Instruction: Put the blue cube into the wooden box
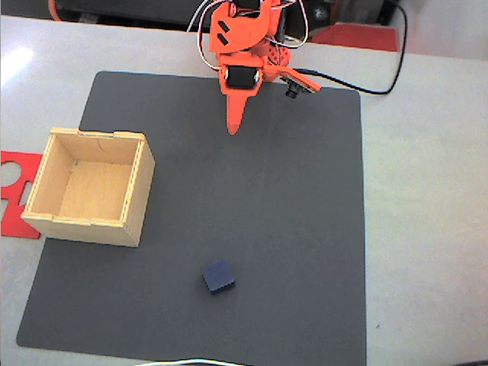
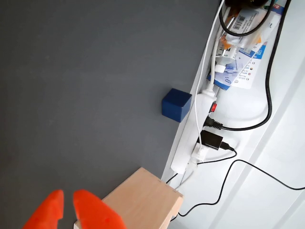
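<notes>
In the fixed view the blue cube point(image 1: 218, 277) rests on the dark grey mat, near its front edge and a little left of centre. The wooden box point(image 1: 85, 226) stands open-topped and empty at the mat's left edge. My orange gripper point(image 1: 233, 126) hangs over the mat's far edge, well away from both, its fingers together and holding nothing. In the wrist view the fingertips point(image 2: 93, 212) show at the bottom left with only a sliver between them. Beyond them lie a corner of the wooden box point(image 2: 143, 200) and, farther off, the blue cube point(image 2: 176, 105).
A flat red cut-out piece point(image 1: 15, 191) lies left of the box, partly under it. The grey mat point(image 1: 290, 213) covers most of the white table. A white power strip point(image 2: 190, 143) with plugs and cables runs along the mat's edge in the wrist view.
</notes>
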`<state>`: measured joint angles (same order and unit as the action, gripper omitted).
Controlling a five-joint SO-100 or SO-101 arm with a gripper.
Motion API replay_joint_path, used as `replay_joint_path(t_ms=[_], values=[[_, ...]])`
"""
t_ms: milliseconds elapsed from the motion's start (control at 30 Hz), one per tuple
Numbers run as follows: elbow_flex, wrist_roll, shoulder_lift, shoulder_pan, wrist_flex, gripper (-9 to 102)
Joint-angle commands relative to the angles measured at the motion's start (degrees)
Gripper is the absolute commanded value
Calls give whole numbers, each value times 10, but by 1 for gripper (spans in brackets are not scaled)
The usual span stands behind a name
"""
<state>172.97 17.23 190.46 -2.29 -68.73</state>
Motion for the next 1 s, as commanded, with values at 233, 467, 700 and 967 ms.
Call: replay_joint_path(t_ms=[233, 467, 700, 967], values=[[3, 40, 9, 0, 10, 10], [-27, 69, -91, -42, 149, 16], [-172, 67, -430, -56, 331, 17], [-393, 62, -702, -24, 371, 17]])
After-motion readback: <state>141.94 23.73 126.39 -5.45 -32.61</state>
